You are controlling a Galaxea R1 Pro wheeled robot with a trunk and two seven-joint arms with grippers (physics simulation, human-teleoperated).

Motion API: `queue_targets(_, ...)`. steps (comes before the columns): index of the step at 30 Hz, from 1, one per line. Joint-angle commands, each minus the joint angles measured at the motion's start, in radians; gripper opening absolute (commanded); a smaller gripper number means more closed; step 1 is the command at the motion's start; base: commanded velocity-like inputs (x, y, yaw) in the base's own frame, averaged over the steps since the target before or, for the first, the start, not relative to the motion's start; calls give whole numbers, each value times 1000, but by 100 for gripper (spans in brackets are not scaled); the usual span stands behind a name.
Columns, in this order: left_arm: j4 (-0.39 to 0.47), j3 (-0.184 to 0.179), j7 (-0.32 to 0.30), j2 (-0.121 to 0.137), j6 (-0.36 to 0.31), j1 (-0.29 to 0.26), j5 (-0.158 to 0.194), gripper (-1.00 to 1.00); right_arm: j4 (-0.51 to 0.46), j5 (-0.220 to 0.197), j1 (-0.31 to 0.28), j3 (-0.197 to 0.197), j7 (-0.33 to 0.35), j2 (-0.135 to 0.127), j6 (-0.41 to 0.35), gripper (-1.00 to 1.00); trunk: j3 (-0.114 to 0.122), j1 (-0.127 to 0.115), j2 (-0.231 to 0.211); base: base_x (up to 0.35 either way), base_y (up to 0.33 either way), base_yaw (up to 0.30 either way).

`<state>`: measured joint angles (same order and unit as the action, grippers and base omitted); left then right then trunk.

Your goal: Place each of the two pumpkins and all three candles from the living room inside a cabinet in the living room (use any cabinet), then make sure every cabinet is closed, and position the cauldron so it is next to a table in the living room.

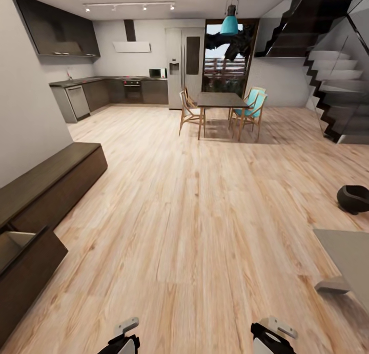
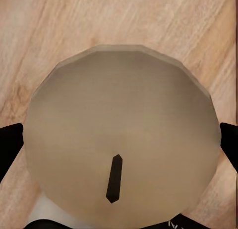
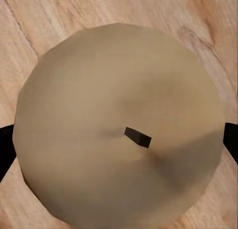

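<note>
A tan candle [image 2: 119, 124] with a black wick sits between the black fingers [image 2: 10, 144] of my left gripper [image 2: 119, 144], which is shut on it above the wood floor. My right gripper [image 3: 119, 144] is shut on another tan candle [image 3: 114, 119]. In the head view both grippers, left [image 1: 123, 341] and right [image 1: 271, 338], hang low at the frame's bottom edge. The dark-brown cabinet [image 1: 51, 182] runs along the left wall, its nearest front [image 1: 25, 272] swung open. The black cauldron [image 1: 353, 198] lies tilted on the floor at the right, beyond the grey table [image 1: 348, 251]. The pumpkins are out of view.
Wide wood floor [image 1: 195, 215] lies ahead. A dark dining table [image 1: 220, 100] with chairs stands farther back, with kitchen counters [image 1: 92, 90] at the back left and a staircase [image 1: 333, 87] at the right.
</note>
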<state>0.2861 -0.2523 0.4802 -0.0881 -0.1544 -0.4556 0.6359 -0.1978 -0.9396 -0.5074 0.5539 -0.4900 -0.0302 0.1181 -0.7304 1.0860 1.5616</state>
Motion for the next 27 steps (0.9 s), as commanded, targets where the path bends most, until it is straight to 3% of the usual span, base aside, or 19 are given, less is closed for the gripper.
queue_targets(1, 2, -9, 8, 1, -6, 0, 4, -100, -1, -13, 0, 8, 5, -1, 8, -100, -1, 0, 0, 247, 0, 0)
queue_targets(27, -17, -10, 8, -7, 2, -1, 1, -100, 0, -13, 0, 8, 5, 0, 8, -100, -1, 0, 0, 253, 0, 2)
